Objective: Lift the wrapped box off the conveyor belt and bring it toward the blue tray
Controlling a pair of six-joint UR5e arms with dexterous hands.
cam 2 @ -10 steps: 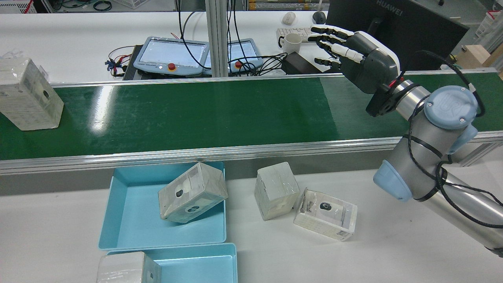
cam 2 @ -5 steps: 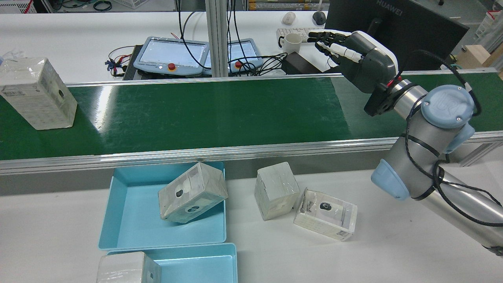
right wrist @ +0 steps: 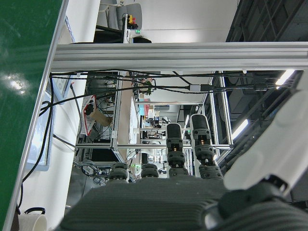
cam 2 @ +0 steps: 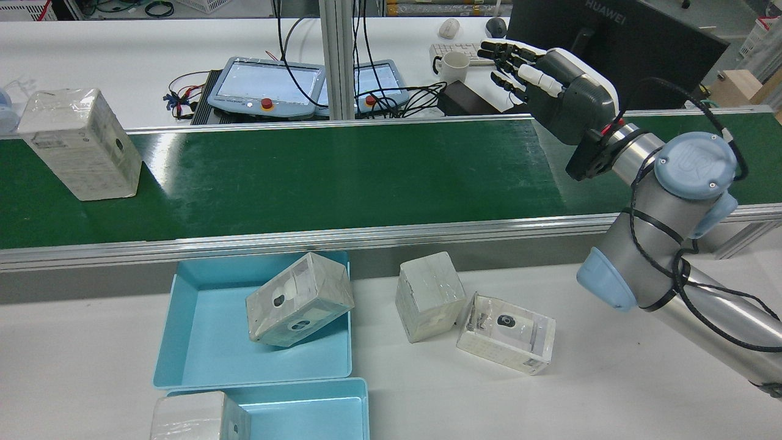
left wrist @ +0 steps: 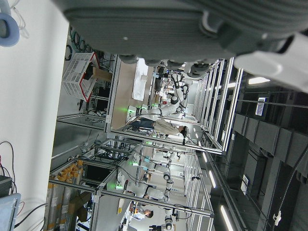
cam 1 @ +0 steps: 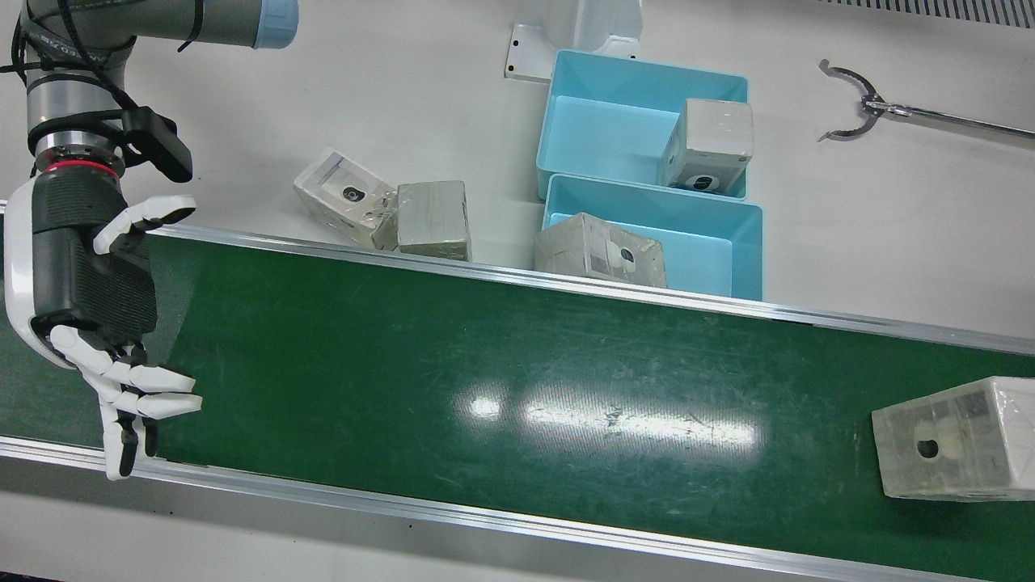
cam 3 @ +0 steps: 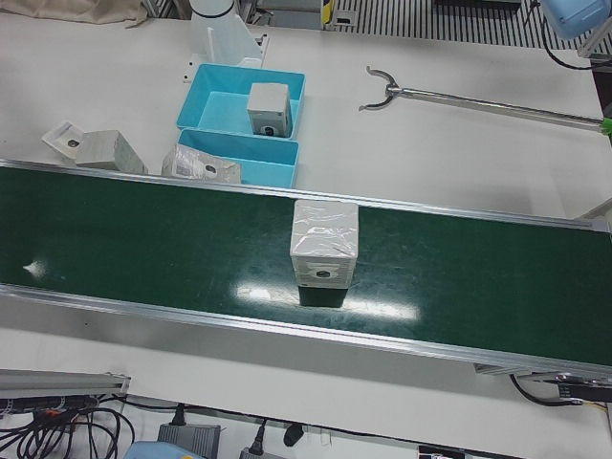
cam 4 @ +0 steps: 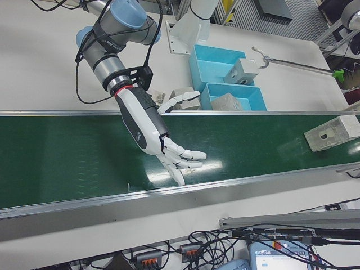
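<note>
The wrapped box (cam 2: 79,143) stands on the green conveyor belt (cam 2: 336,177) near its left end in the rear view; it also shows in the front view (cam 1: 958,436) and the left-front view (cam 3: 325,244). My right hand (cam 2: 550,79) is open and empty, held above the belt's right end, far from the box; it also shows in the front view (cam 1: 89,315). My left hand (left wrist: 168,24) shows only as a palm in its own view, with nothing in it. Two blue trays (cam 2: 195,330) (cam 2: 305,409) sit on the table before the belt.
One wrapped box (cam 2: 299,299) lies tilted in the nearer-belt tray, another (cam 2: 198,418) in the second tray. Two loose boxes (cam 2: 429,296) (cam 2: 506,333) lie on the table right of the trays. A long claw tool (cam 1: 857,101) lies on the table.
The box on the belt has moved right in the rear view. My right hand has barely moved and stays over the belt's right end.
</note>
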